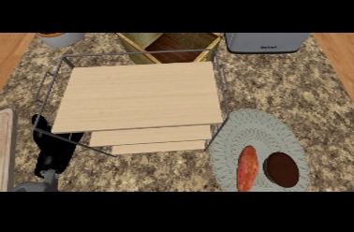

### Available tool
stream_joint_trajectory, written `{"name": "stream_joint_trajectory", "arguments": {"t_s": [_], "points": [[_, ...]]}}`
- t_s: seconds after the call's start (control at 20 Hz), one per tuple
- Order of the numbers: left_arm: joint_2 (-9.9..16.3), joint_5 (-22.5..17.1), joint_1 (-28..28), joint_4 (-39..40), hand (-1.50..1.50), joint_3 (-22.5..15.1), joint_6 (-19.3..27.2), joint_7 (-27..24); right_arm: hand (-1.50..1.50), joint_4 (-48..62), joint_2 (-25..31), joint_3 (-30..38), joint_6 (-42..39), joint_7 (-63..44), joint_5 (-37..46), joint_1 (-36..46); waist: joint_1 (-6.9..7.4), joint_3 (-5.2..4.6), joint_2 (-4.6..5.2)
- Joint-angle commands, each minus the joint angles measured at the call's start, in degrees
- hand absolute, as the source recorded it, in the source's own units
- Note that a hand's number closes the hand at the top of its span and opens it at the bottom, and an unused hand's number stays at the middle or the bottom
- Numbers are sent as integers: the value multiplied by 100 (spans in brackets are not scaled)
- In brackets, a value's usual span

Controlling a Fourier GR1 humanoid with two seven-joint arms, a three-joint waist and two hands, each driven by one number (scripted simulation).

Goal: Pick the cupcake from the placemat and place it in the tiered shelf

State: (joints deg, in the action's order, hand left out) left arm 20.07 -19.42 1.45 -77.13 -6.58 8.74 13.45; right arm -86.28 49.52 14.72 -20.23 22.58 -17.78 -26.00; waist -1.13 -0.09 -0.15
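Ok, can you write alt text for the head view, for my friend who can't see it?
A wooden tiered shelf in a wire frame stands mid-counter. At lower right a round grey placemat holds a brown cupcake beside a long orange-red food item. The left hand rests, fingers up, at lower left.

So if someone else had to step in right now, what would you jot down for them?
Left hand: low at the counter's left, by the shelf's front corner, holding nothing; I can't tell how its fingers are set.
Right hand: not in view.
Cupcake: on the placemat at the lower right, beside a reddish sausage-like thing.
Tiered shelf: middle of the counter, its boards bare.
Done: nothing yet.
Left: grasp the cupcake, carry it over, set it in the shelf.
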Motion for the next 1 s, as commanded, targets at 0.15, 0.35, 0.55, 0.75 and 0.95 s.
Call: {"name": "stream_joint_trajectory", "arguments": {"t_s": [0.15, 0.35, 0.55, 0.75, 0.95], "points": [[82, 23, -77, -111, 0, 79, -128, 140, -150, -1959, 72, -89, 467, -1777, 346, -563, 50, -3, -3], [-69, 146, 71, -74, 0, 38, -26, 122, -150, -2682, -152, -475, 1266, -3268, 718, -122, 114, 1, 11], [-134, 73, 301, 481, 0, 170, -253, -10, -150, -3552, -203, -886, 1780, -4766, 1038, 326, 128, -4, 32], [-390, 356, 285, 338, 0, 8, -37, -70, -150, -3085, -238, -1371, 1636, -5537, 1558, 1201, 179, 5, 32], [-266, 280, 280, 635, 0, 266, -380, -341, -150, -3283, -586, -1877, 1524, -5822, 2216, 860, 100, 6, 17]]}}
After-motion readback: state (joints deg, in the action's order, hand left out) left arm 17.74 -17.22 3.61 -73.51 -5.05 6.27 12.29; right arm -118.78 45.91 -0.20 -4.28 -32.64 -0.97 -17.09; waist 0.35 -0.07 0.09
